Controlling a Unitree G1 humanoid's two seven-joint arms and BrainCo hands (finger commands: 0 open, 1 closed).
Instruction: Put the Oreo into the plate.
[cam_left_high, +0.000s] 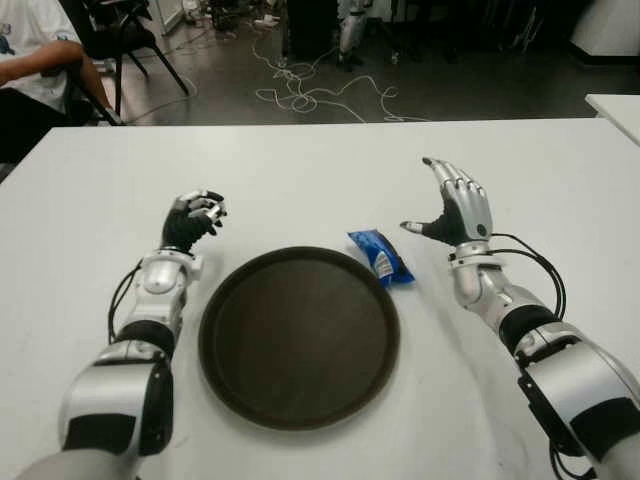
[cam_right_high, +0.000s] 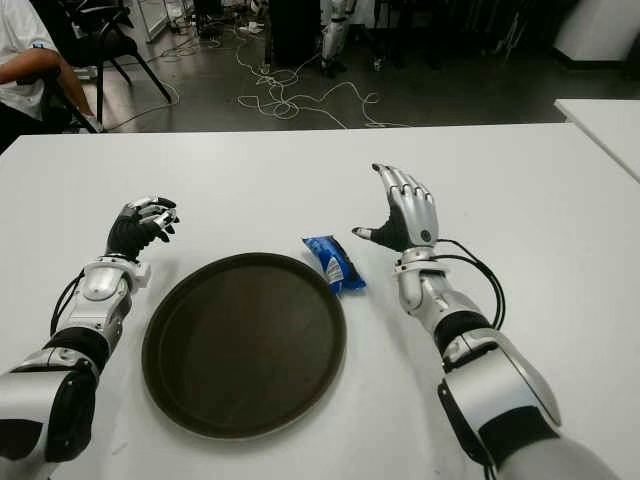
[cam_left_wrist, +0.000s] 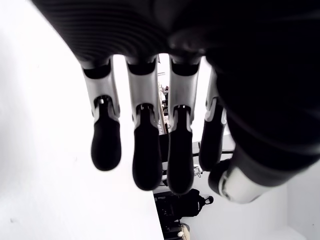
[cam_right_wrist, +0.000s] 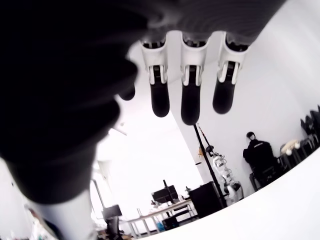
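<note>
A blue Oreo packet (cam_left_high: 381, 256) lies on the white table (cam_left_high: 300, 170), touching the far right rim of the round dark brown plate (cam_left_high: 215, 360). My right hand (cam_left_high: 452, 208) stands open just right of the packet, fingers spread upward and thumb pointing toward it, holding nothing. My left hand (cam_left_high: 196, 218) shows left of the plate's far edge, fingers curled with nothing in them. The plate holds nothing.
A second white table's corner (cam_left_high: 615, 105) shows at the far right. Beyond the table's far edge are a dark floor with loose cables (cam_left_high: 310, 95), a chair (cam_left_high: 120, 35) and a seated person (cam_left_high: 30, 60) at the far left.
</note>
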